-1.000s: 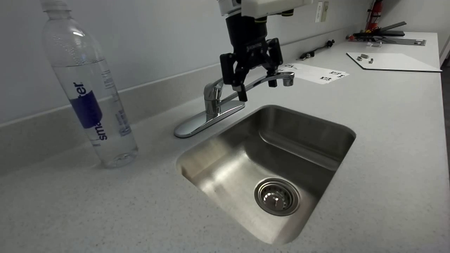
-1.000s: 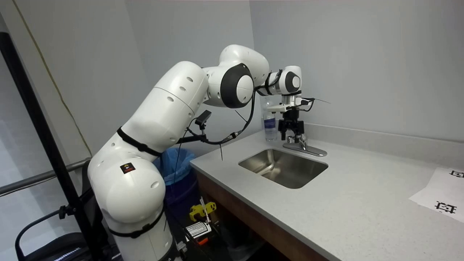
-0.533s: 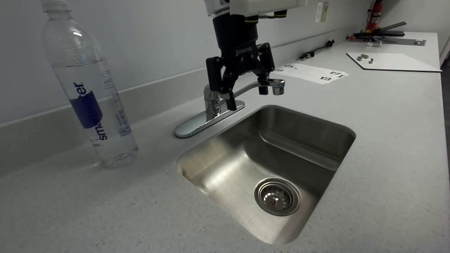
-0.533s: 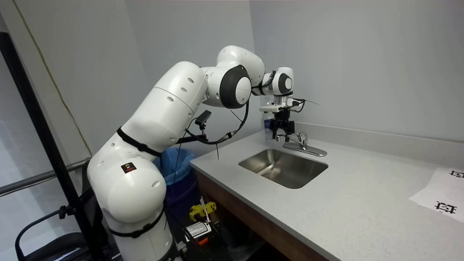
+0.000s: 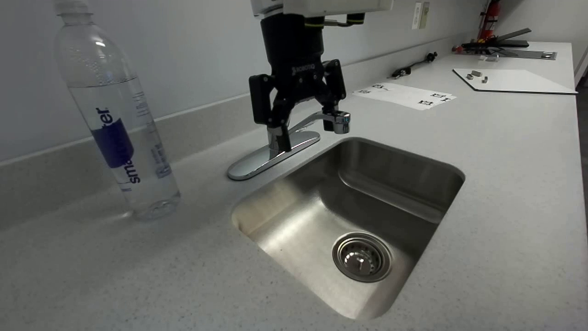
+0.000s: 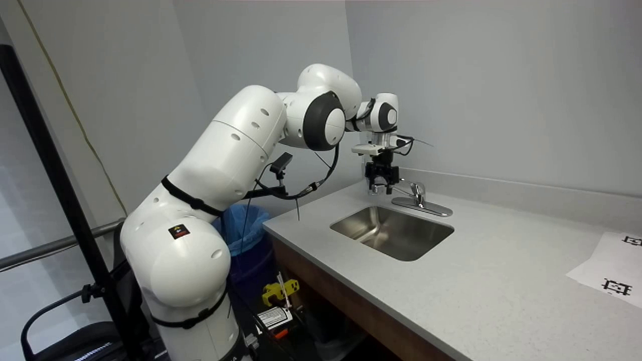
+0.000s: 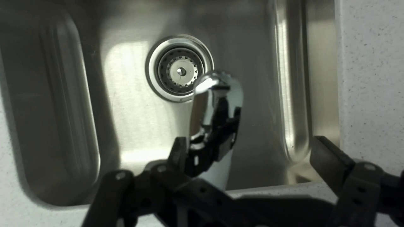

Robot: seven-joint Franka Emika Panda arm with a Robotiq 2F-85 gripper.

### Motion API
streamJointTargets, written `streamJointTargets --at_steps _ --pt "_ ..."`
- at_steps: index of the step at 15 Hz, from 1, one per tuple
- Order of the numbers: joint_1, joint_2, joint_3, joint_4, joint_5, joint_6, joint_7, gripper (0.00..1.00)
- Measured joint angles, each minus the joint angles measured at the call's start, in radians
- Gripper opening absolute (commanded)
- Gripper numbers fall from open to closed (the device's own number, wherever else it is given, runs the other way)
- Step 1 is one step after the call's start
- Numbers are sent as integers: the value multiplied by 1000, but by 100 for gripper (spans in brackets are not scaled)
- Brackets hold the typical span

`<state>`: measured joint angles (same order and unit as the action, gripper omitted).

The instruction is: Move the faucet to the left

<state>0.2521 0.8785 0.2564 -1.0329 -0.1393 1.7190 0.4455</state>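
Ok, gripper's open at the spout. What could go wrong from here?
The spout could slip: the gripper is open, with the spout near one side of its wide gap.
A finger could scrape the faucet base plate, which it overlaps in an exterior view; clearance can't be judged.
A wide swing might knock the water bottle, which stands past one end of that plate.

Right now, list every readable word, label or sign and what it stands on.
"ROBOTIQ": black pincer.
"sma": water bottle.
"ter": same bottle.
Too small to read: the bottle's fine print, the arm sticker, the label below the counter, the fire extinguisher's label.
White paper: patterns, no readable words.
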Motion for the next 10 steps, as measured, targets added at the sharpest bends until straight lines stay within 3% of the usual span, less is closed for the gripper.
streamJointTargets --at_steps 10 --pt "-26 18 18 8 129 25 -1 100"
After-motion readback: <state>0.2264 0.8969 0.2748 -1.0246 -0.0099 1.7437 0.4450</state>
